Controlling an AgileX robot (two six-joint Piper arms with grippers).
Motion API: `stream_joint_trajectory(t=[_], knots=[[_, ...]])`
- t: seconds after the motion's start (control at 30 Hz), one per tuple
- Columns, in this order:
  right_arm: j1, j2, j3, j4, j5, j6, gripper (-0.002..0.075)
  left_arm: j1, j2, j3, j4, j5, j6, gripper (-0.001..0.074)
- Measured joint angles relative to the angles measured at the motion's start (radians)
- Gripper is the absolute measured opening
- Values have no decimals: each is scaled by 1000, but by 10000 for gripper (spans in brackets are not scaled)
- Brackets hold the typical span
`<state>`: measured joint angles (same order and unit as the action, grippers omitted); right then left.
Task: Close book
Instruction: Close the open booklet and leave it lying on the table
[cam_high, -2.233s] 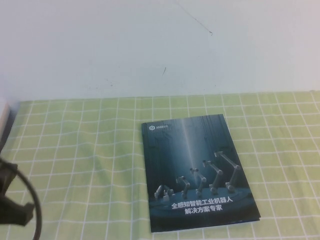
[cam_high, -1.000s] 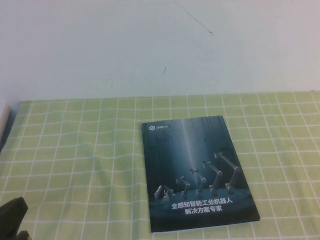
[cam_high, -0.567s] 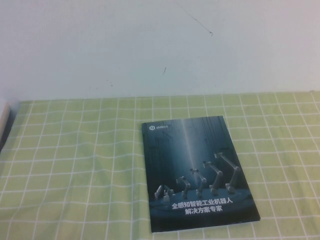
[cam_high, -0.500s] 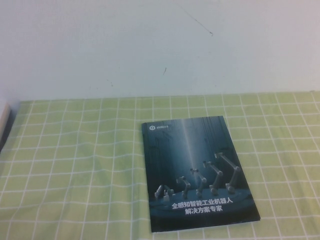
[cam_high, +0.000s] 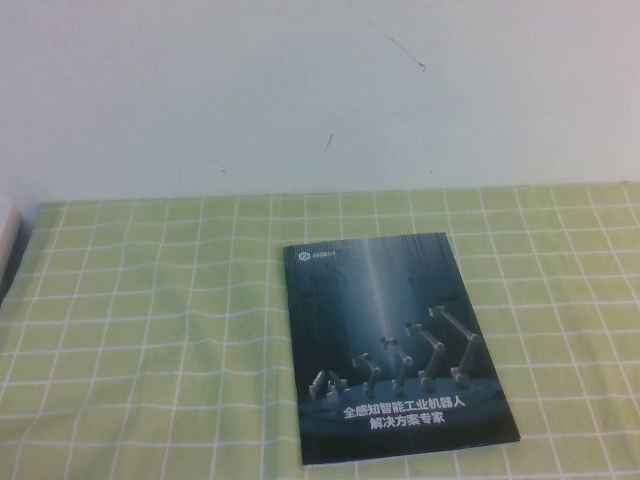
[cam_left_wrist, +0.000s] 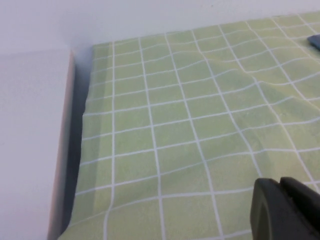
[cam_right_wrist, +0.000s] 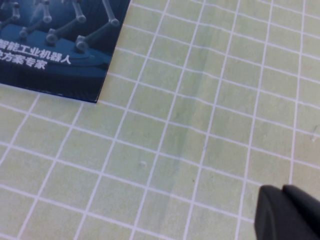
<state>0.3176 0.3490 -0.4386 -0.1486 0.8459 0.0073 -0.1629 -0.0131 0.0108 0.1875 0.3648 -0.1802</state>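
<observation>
Nearest the robot, both claws sit outside the high view. The left claw (cam_left_wrist: 282, 210) hovers over bare green checked cloth (cam_high: 150, 330), and the right claw (cam_right_wrist: 287, 212) hangs low over the same cloth. Whether either is spread or pressed together, I cannot tell. The dark blue paper booklet (cam_high: 395, 345) with robot arms printed on its cover lies flat and shut, cover up, so the closing looks done. It is well apart from the left claw. Its near right corner is close to the right claw, untouched. Beyond stands the pale wall (cam_high: 300, 90).
</observation>
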Motion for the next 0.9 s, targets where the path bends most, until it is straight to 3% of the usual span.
stream_joint_trajectory(t=[0.13,0.27,0.5,0.9], knots=[[0,0,0,0,0,0,-3,22,0,0,-163,-19,172,-4],[0,0,0,1,0,0,-3,63,0,0,-240,-19,227,-4],[0,0,0,4,0,0,-3,126,0,0,-272,-21,233,-4],[0,0,0,4,0,0,-3,80,0,0,-248,-21,126,-4]])
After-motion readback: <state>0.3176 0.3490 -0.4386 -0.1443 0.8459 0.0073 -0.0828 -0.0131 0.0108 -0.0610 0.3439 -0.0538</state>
